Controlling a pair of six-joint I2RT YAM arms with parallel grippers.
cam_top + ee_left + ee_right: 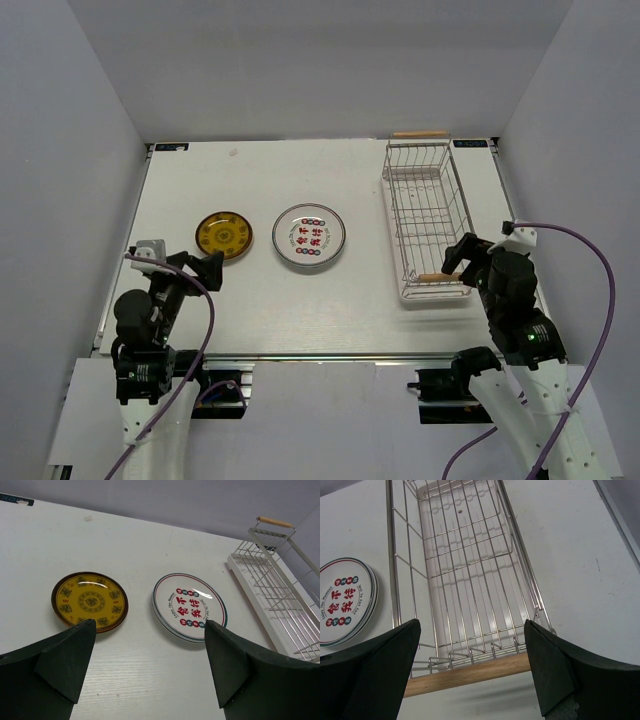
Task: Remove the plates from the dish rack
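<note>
The silver wire dish rack [428, 220] stands at the right of the table and holds no plates; its near wooden handle [465, 674] lies below my right gripper's fingers. A yellow-brown patterned plate [224, 235] and a stack of white plates with red characters and coloured rim marks [310, 237] lie flat on the table, left of the rack. They also show in the left wrist view as the yellow plate [90, 600] and the white plates [190, 606]. My left gripper [205, 268] is open and empty, just near the yellow plate. My right gripper [462, 257] is open and empty at the rack's near end.
The white table [300, 310] ends in a metal rail at the near edge. White walls close in the back and both sides. The rack's far wooden handle [418, 134] reaches the table's back edge. A purple cable [590, 300] loops beside the right arm.
</note>
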